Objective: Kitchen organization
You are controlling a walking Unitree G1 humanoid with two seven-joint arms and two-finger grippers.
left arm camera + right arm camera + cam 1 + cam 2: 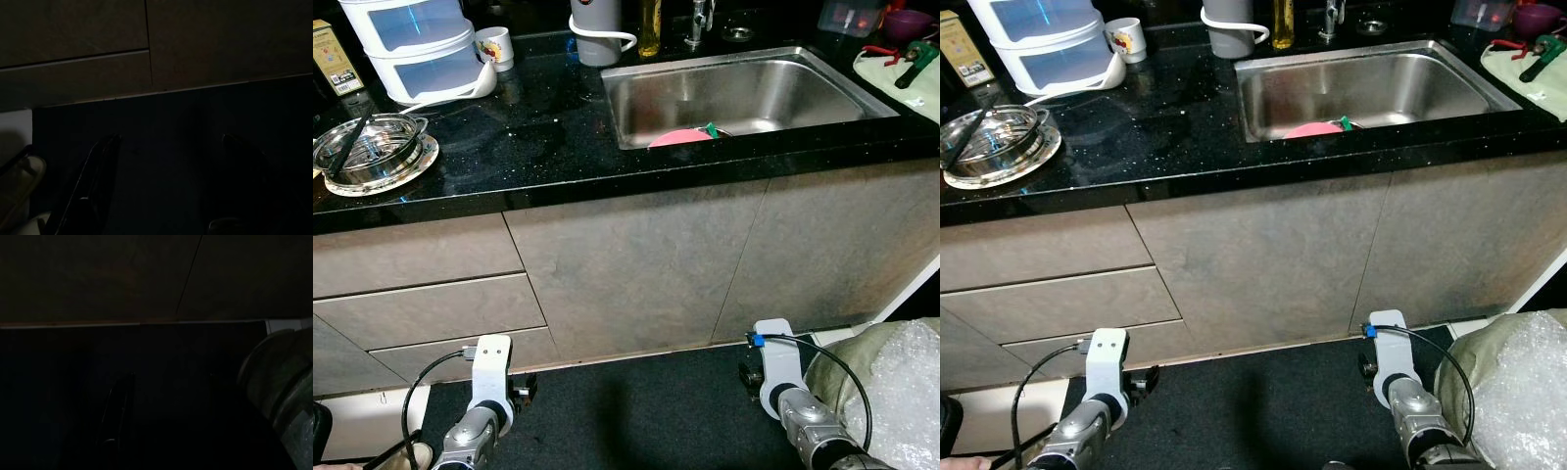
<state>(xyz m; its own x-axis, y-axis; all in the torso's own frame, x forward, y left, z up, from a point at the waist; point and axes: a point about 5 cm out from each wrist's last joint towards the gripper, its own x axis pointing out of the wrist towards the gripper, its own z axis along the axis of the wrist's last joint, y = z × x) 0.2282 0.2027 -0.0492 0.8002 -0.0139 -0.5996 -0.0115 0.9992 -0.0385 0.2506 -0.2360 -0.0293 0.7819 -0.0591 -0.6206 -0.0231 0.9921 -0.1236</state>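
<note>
The robot stands facing a black speckled tabletop (548, 147) with grey cupboard fronts (636, 264) and drawers below it. Both arms hang low over the dark floor mat (646, 411) at the foot of the cupboards: the left hand (161, 191) has its two black fingers spread apart with nothing between them, and the right hand (166, 421) hangs the same way, fingers apart and empty, though that wrist view is very dark. Set into the tabletop toward its right end is a steel sink (744, 93), and a pink plate (680, 138) lies in it against the near wall with something small and green just beside it. At the left end, near the front edge, a glass-lidded steel pot (367, 149) sits on a round mat with a dark utensil across it. Along the back edge stand a white stack of plastic drawers (416, 44), a small mug (495, 46), a grey jug (597, 29) and a bottle of yellow liquid (650, 27). A bag of bubble wrap (891, 392) rests on the floor beside the right arm
</note>
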